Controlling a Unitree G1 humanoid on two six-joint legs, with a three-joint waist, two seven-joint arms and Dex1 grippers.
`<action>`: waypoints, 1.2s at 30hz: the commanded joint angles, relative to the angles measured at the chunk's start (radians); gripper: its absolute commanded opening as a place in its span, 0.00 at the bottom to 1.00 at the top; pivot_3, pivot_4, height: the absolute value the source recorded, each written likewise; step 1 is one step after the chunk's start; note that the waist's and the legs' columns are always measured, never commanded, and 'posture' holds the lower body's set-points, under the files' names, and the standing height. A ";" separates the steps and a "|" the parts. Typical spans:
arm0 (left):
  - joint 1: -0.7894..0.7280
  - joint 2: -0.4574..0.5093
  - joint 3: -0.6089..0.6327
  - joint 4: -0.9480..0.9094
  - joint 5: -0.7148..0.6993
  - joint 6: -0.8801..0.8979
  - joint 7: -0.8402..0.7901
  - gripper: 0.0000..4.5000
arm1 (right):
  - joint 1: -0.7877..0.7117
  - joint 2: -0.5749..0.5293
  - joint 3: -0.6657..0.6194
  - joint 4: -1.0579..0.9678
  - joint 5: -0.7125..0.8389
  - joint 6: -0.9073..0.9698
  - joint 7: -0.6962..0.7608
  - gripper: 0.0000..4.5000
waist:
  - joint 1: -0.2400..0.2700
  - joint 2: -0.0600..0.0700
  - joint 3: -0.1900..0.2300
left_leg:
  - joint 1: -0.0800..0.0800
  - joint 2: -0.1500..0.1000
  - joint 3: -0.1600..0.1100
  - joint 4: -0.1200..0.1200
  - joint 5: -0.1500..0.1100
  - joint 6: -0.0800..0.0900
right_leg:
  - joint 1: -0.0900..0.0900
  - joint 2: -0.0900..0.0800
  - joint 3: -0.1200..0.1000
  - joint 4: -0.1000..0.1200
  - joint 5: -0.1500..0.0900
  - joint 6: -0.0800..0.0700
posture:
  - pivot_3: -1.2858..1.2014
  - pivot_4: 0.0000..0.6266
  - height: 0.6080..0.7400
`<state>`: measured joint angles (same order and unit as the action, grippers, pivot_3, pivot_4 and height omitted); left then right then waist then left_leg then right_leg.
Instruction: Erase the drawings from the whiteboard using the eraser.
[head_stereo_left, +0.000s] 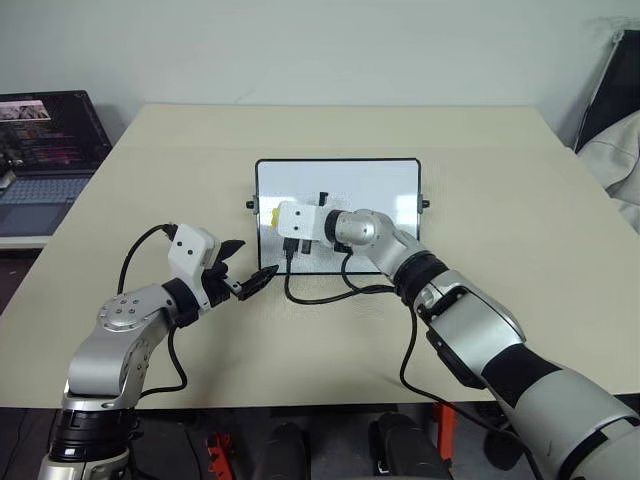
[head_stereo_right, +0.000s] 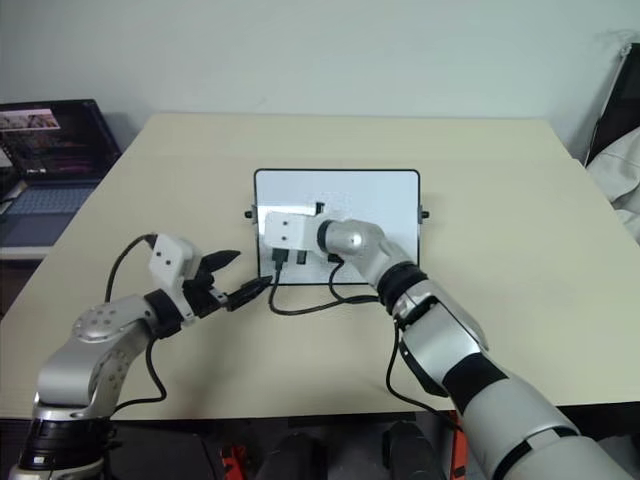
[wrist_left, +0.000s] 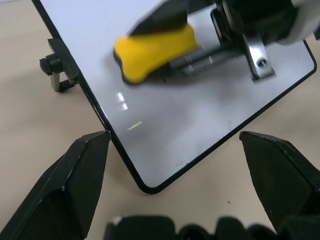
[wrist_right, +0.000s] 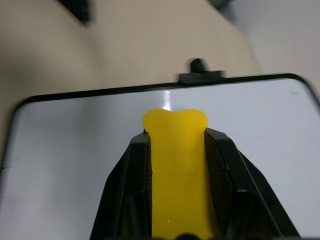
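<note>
We see right gripper (wrist_right: 176, 150) clenched on eraser (wrist_right: 176, 165) over whiteboard (wrist_left: 165, 130); left gripper (wrist_left: 175, 145) released beside its corner; unbraced board may skid under wiping.

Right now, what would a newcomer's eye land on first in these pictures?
Probably the yellow eraser, clamped between the right gripper's black fingers over the whiteboard mid-table. Next, the left gripper, jaws wide open, poised at the board's near left corner. A laptop sits off the table's far left.
</note>
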<state>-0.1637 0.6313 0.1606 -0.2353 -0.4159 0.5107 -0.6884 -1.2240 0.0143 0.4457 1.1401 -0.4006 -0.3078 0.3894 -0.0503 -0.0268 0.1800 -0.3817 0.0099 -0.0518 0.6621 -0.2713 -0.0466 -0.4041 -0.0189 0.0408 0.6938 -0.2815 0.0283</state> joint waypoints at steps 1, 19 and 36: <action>-0.011 -0.001 0.005 -0.021 0.000 -0.021 -0.002 1.00 | -0.020 -0.051 -0.036 0.013 0.000 0.035 -0.035 0.25 | 0.003 0.000 0.000 | 0.000 0.000 0.000 0.000 0.000 0.000 | 0.000 0.000 0.000 0.000 0.000 0.000 | 0.52 0.24 1.00; -0.022 -0.002 0.000 -0.024 -0.003 -0.011 -0.003 1.00 | 0.096 -0.116 -0.004 -0.144 -0.046 0.042 -0.043 0.25 | 0.003 0.003 0.002 | 0.017 0.000 -0.002 -0.001 0.001 0.002 | 0.020 0.001 0.000 -0.006 -0.001 -0.001 | 0.52 0.24 1.00; -0.022 -0.001 0.001 -0.026 -0.005 -0.009 -0.002 1.00 | 0.183 -0.177 0.121 -0.228 -0.132 0.018 0.152 0.25 | 0.000 0.002 0.001 | 0.019 0.000 -0.002 -0.013 0.002 0.001 | 0.020 0.000 0.000 -0.013 -0.001 -0.001 | 0.52 0.24 1.00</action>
<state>-0.1699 0.6286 0.1561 -0.2362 -0.4164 0.5123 -0.6885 -1.0551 -0.1331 0.5710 0.8601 -0.4942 -0.3448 0.5596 -0.0502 -0.0250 0.1807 -0.3629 0.0101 -0.0535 0.6494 -0.2696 -0.0453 -0.3840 -0.0192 0.0407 0.6807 -0.2826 0.0270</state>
